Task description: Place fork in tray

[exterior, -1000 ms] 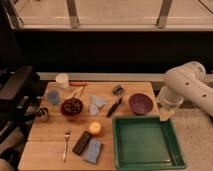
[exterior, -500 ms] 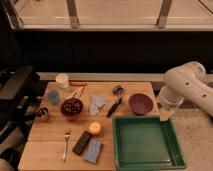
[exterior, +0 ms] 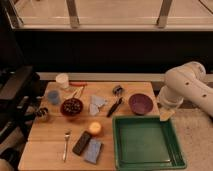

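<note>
At the counter's (exterior: 50,131) front right corner sits the green tray (exterior: 145,146), its rim running along the right edge. Over the tray's far right corner, beside the counter's right edge, hangs the gripper (exterior: 166,115). Whether it is spread or closed cannot be told. The fork (exterior: 66,145) lies on bare wood near the front left corner, well apart from the gripper.

White arm (exterior: 190,87) sits at right edge, elbow bent, forearm angled down-left. The pincer (exterior: 166,115) hangs at its lower end, pointing down, right of centre.
</note>
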`<state>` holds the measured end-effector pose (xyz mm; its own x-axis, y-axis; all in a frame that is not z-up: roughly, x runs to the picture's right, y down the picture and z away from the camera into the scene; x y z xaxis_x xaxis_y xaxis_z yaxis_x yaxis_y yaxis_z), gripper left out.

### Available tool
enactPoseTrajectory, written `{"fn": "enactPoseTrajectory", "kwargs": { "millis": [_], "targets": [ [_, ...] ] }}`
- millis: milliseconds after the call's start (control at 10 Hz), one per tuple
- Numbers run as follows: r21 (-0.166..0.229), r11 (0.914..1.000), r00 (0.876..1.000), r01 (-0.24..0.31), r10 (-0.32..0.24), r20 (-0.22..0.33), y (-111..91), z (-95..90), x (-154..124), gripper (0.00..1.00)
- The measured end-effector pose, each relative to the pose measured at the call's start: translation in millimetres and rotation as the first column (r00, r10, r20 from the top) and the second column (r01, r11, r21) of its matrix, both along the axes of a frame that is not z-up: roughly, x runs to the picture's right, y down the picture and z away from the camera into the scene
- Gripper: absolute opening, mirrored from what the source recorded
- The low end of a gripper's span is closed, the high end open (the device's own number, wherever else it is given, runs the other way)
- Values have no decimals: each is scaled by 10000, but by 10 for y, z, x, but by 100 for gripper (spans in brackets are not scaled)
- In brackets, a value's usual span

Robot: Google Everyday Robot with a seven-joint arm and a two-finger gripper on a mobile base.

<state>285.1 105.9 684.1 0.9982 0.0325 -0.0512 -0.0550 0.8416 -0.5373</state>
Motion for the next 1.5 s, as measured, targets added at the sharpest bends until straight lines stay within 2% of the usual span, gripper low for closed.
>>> {"fn": "enactPoseTrajectory", "kwargs": {
  "millis": [600, 700, 800, 900, 1000, 1100, 1200, 1300, 1400, 1500],
  "targets": [
    [-9, 10000, 10000, 77, -77, 43, 5, 1, -5, 65],
    [27, 9994, 9990, 333, -333, 301, -9, 5, -36, 65],
    [121, 9951, 9907, 983, -990, 937, -22, 2, -144, 65],
    [273, 9859, 9727, 1653, -1675, 1604, -36, -2, -294, 65],
    [551, 9681, 9365, 2445, -2505, 2455, -49, -17, -526, 65],
    [842, 9477, 8930, 3078, -3183, 3182, -51, -36, -760, 65],
    [1166, 9259, 8421, 3594, -3756, 3872, -56, -60, -1014, 65],
    [1428, 9086, 7962, 3924, -4133, 4419, -51, -81, -1222, 65],
    [1732, 8899, 7415, 4220, -4487, 4988, -38, -122, -1447, 65],
    [1871, 8814, 7166, 4336, -4632, 5215, -32, -142, -1542, 65]
  ]
}}
